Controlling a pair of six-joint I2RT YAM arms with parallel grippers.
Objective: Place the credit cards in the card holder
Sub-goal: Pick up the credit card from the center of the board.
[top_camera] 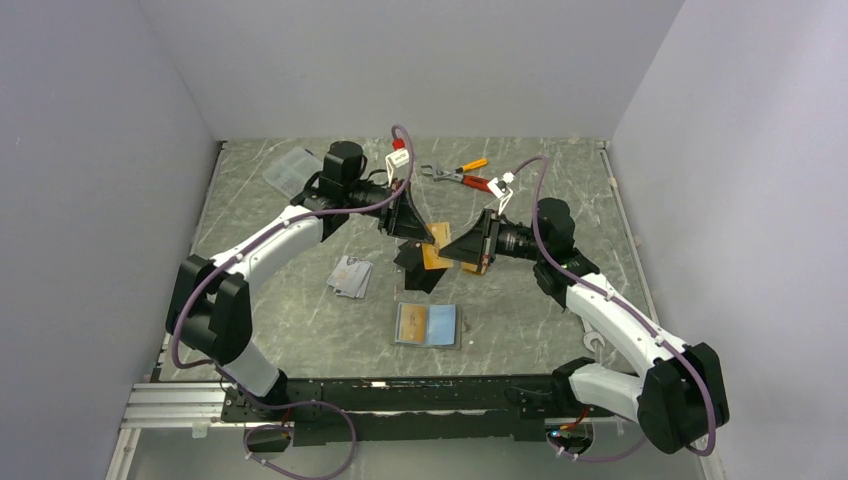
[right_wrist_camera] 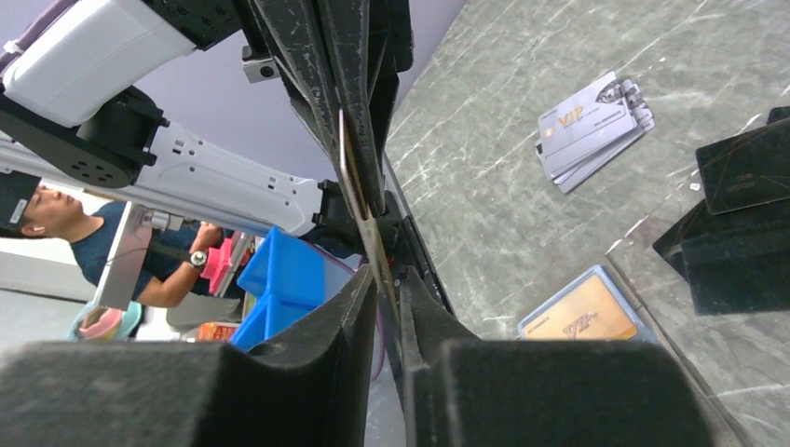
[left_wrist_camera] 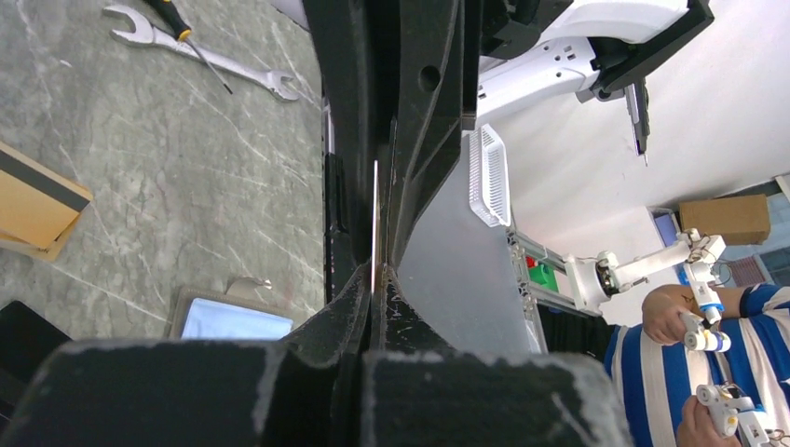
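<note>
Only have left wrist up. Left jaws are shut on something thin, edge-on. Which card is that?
Observer: Top view shows an orange-gold card, held above the table by the left gripper.
Operator: Is right on it too?
Observer: The right gripper meets it from the other side. In the right wrist view the card's edge runs between its fingers; I cannot tell whether they clamp it.
Operator: I see one blue-grey panel of the holder. Anything in it?
Observer: The card holder lies open, and a second orange card shows in its other half.
Operator: Silver ones?
Observer: The silvery-grey cards lie stacked on the left arm's side.
</note>
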